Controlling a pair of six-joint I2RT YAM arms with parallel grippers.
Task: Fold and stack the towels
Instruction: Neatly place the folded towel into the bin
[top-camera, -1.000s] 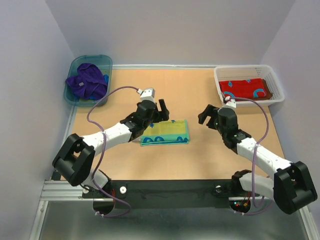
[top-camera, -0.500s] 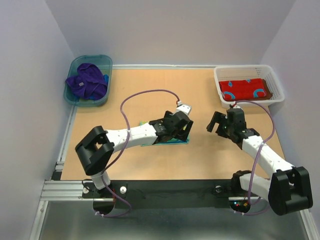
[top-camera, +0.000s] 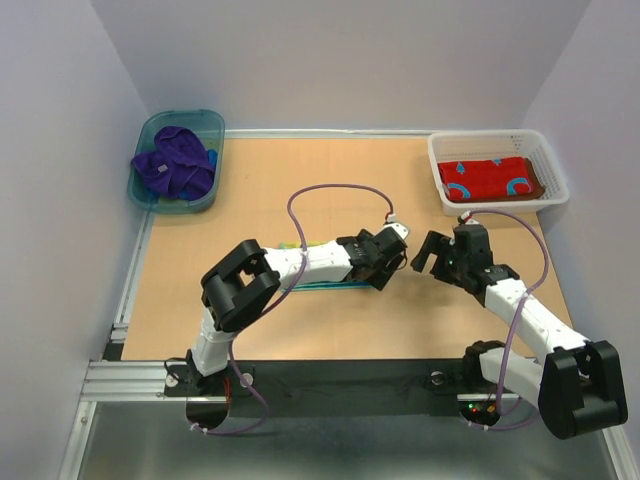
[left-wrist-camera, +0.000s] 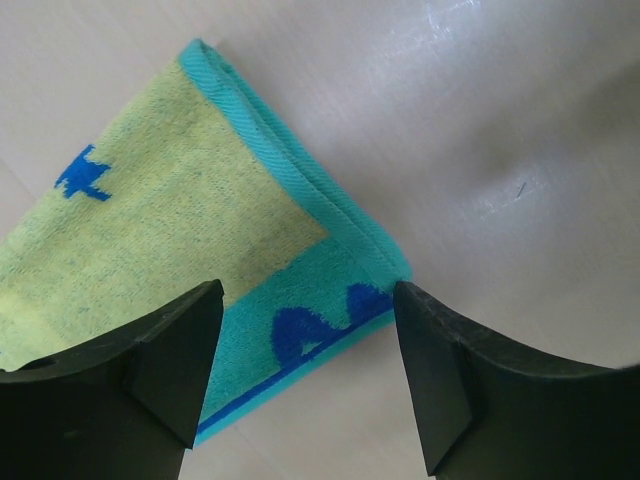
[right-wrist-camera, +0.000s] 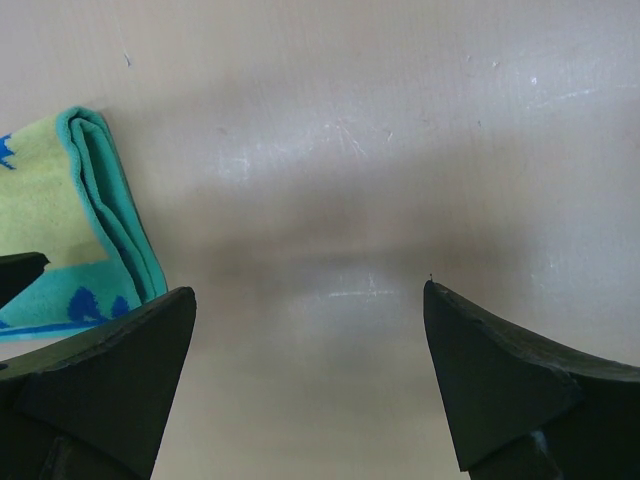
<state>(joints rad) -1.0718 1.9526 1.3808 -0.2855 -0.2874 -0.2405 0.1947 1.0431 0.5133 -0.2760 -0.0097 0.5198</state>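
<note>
**Top view.** The left gripper (top-camera: 388, 264) reaches across the tan wooden table (top-camera: 300, 180). It hangs over the right end of the folded teal-and-yellow terry towel (top-camera: 325, 285), which lies flat near the table's middle, largely hidden under that arm. The right gripper (top-camera: 430, 252) hovers just beside it, over bare table. A red cloth towel with blue marks (top-camera: 490, 178) lies in the white mesh basket (top-camera: 548, 160) at the far right. A crumpled purple cloth towel (top-camera: 175, 160) sits in the teal plastic tub (top-camera: 218, 135) at the far left.

**Left wrist view.** The left gripper (left-wrist-camera: 305, 345) has its jaws spread and empty. The folded towel (left-wrist-camera: 180, 220) lies below, and its teal-bordered corner points into the gap between the jaws.

**Right wrist view.** The right gripper (right-wrist-camera: 310, 340) is also released, with only table (right-wrist-camera: 350, 150) between its jaws. The towel's (right-wrist-camera: 60, 200) layered edge shows at the left of the frame.

**The step in hand.** The step looks like picking up the finished fold to carry it to the stack, probably onto the red towel. To do it well, the left arm should come straight down so that one jaw slides under every layer at the corner. It should then close firmly before lifting, because a pinch on the top layer alone would let the fold fall open. The right arm could take the neighbouring corner on the same short edge. The bundle would then travel level and land square.
</note>
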